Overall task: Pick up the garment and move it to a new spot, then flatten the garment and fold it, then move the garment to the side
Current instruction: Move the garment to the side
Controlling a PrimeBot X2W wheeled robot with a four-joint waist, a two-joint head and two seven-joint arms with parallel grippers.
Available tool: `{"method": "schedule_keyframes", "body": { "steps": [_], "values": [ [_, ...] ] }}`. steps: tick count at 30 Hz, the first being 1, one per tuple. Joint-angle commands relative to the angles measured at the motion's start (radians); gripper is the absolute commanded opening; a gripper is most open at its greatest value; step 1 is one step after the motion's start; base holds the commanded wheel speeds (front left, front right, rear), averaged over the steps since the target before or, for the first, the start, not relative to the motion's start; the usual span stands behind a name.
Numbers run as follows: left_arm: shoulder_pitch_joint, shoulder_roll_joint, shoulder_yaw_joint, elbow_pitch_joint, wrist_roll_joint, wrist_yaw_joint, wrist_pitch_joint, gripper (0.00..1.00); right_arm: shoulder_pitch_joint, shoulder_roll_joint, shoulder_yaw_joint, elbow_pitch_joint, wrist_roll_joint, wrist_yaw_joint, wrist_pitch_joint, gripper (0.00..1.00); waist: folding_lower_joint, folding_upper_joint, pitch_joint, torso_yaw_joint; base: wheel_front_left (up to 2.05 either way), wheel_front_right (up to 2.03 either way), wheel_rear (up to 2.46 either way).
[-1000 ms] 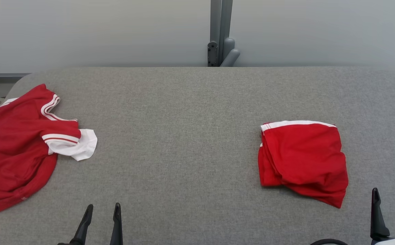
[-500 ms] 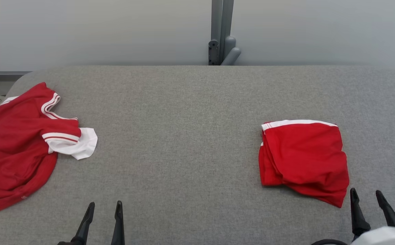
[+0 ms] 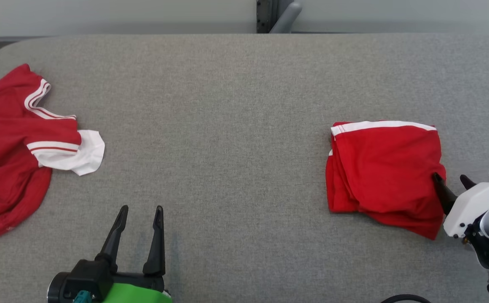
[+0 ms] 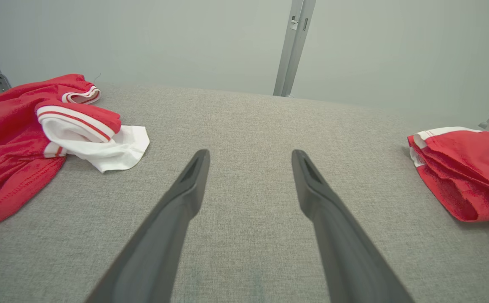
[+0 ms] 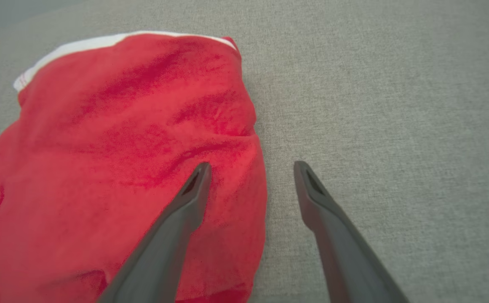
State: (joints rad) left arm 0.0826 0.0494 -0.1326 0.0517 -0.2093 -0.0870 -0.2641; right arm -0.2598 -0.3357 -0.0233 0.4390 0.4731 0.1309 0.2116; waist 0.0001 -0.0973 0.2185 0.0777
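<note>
A folded red garment (image 3: 383, 172) with a white band along its far edge lies on the right of the grey table (image 3: 236, 105). My right gripper (image 3: 450, 179) is open at its right edge. In the right wrist view the left finger hovers over the red garment (image 5: 122, 147) while the right finger is over bare table, so the right gripper (image 5: 251, 166) straddles the cloth's edge. Whether a finger touches the cloth is unclear. My left gripper (image 3: 141, 209) stands open over bare table near the front. The left wrist view shows the left gripper (image 4: 250, 153) with nothing between its fingers.
A second red garment (image 3: 12, 143) with white striped sleeves lies crumpled at the table's left edge, partly out of frame; it is also the rumpled red garment (image 4: 25, 126) in the left wrist view. A grey post (image 3: 276, 14) stands behind the table's far edge.
The head camera has tipped down and closer. My right gripper has moved forward and left from the front right corner to the folded garment's right edge, still open. The garments lie as before.
</note>
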Motion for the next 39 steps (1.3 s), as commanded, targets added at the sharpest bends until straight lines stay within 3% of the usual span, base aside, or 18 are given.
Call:
{"method": "schedule_keyframes", "body": {
  "steps": [1, 8, 9, 10, 11, 18, 25, 29, 39],
  "values": [
    [-0.024, 0.002, -0.002, 0.003, -0.01, 0.002, 0.0, 1.0, -0.035, -0.005, 0.0, 0.032, 0.019, 0.0, 0.011, 1.0, -0.0001, -0.0001, 0.077, 0.024, 0.0, 0.0, 0.0],
    [-0.051, 0.002, -0.009, 0.012, -0.005, -0.004, 0.0, 1.0, -0.091, 0.012, 0.027, 0.136, 0.081, 0.0, 0.006, 1.0, -0.0001, -0.0001, 0.103, 0.045, 0.0, 0.0, 0.0],
    [-0.051, 0.002, -0.009, 0.011, -0.005, -0.002, 0.0, 1.0, -0.092, 0.016, 0.037, 0.143, 0.103, 0.0, 0.009, 0.52, -0.0001, -0.0001, 0.103, 0.045, 0.0, 0.0, 0.0],
    [-0.05, 0.002, -0.008, 0.009, -0.005, 0.001, 0.0, 1.0, -0.095, 0.019, 0.043, 0.143, 0.129, 0.0, 0.006, 0.15, -0.0001, -0.0001, 0.105, 0.043, 0.0, 0.0, 0.0],
    [-0.05, 0.002, -0.005, 0.006, -0.006, 0.005, 0.0, 1.0, -0.1, 0.018, 0.052, 0.138, 0.153, 0.0, 0.01, 0.0, -0.0001, -0.0001, 0.108, 0.039, 0.0, 0.0, 0.0],
    [-0.077, 0.002, 0.014, -0.015, 0.013, -0.001, 0.0, 1.0, -0.18, -0.079, 0.098, 0.048, 0.261, 0.0, 0.04, 0.0, -0.0001, -0.0001, 0.187, -0.053, 0.0, 0.0, 0.0],
    [-0.162, 0.002, 0.021, -0.056, 0.051, -0.023, 0.0, 1.0, -0.322, -0.17, 0.08, 0.075, 0.199, 0.0, 0.039, 0.0, -0.0001, -0.0001, 0.322, -0.186, 0.0, 0.0, 0.0],
    [-0.199, 0.005, 0.012, -0.071, 0.073, -0.032, 0.0, 1.0, -0.386, -0.179, 0.06, 0.117, 0.161, 0.0, 0.022, 0.0, -0.0001, -0.0001, 0.369, -0.224, 0.0, 0.0, 0.0],
    [-0.239, 0.028, 0.004, -0.089, 0.101, -0.044, 0.0, 1.0, -0.547, -0.264, -0.025, 0.307, 0.016, 0.0, -0.007, 0.0, -0.0001, -0.0001, 0.439, -0.22, 0.0, 0.0, 0.0]
  ]
}}
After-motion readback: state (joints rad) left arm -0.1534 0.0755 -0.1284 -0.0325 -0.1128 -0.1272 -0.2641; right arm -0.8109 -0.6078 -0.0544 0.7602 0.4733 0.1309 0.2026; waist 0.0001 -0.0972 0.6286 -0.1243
